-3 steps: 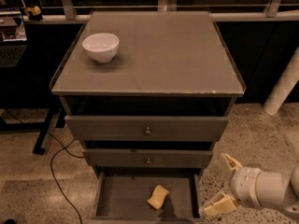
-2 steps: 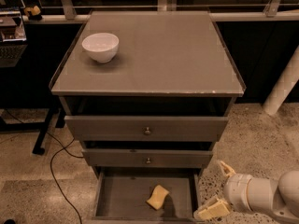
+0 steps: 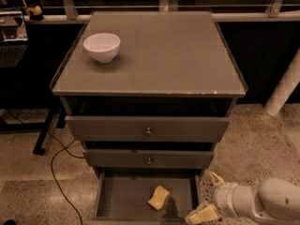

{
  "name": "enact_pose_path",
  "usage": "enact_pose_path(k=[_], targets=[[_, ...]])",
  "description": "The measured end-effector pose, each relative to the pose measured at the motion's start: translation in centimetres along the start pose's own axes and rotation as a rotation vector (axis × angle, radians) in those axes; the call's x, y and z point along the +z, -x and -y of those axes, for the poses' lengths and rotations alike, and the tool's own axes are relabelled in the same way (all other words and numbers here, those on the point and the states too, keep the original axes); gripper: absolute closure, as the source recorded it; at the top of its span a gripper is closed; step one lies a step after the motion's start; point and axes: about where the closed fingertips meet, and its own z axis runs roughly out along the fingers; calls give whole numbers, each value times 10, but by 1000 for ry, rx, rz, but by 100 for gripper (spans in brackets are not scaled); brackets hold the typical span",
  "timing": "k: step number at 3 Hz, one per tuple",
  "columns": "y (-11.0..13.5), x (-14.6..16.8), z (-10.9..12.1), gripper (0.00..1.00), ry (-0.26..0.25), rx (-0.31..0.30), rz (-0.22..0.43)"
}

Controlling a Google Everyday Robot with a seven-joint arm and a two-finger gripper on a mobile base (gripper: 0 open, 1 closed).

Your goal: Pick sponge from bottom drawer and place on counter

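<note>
The pale-yellow sponge (image 3: 159,197) lies on the grey floor of the open bottom drawer (image 3: 124,196), right of its middle. My gripper (image 3: 209,198) hangs just outside the drawer's right wall, about a hand's width right of the sponge. It is open, with its cream-yellow fingers (image 3: 205,215) spread and nothing between them. The counter (image 3: 159,60) is the broad grey top of the cabinet, well above the gripper.
A white bowl (image 3: 101,46) stands on the counter's left side. Two knobbed drawers (image 3: 148,131) overhang the bottom drawer. A black cable (image 3: 56,168) trails over the speckled floor at left. A white post (image 3: 283,90) stands at right.
My gripper and white arm have shifted left, closer to the bottom drawer's right side. The sponge and bowl have stayed where they were.
</note>
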Motion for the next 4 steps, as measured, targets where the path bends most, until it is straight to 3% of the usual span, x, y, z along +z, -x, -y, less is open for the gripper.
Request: enact_pose_path(k=[1, 3, 4], targets=[[-28, 41, -1, 0, 63, 57, -57], [-32, 47, -5, 0, 61, 82, -39], [-44, 69, -6, 0, 78, 138, -39]])
